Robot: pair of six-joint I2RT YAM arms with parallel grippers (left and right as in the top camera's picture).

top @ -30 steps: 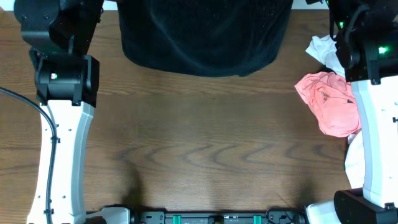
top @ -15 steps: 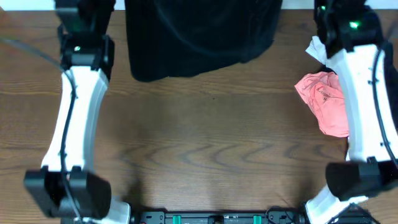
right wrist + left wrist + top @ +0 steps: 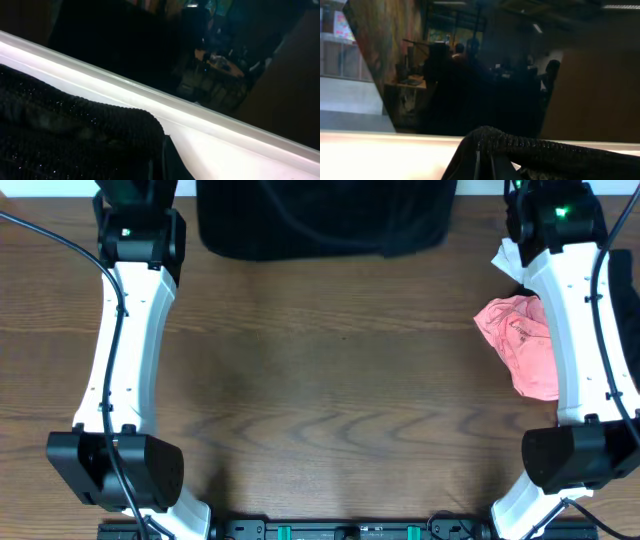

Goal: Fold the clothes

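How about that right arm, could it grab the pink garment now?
Probably not yet: its right gripper is shut on the black knit garment in the air. Nothing covers the pink garment beside it.

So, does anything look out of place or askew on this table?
Nothing is damaged or spilled. The black knit garment is held up in the air between both grippers. The pink garment lies crumpled beside the right arm, with a white garment beyond it.

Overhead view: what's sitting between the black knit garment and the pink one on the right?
Nothing: in the overhead view only bare wood table separates the black knit garment from the pink garment. A white garment sits at the pink one's far edge.
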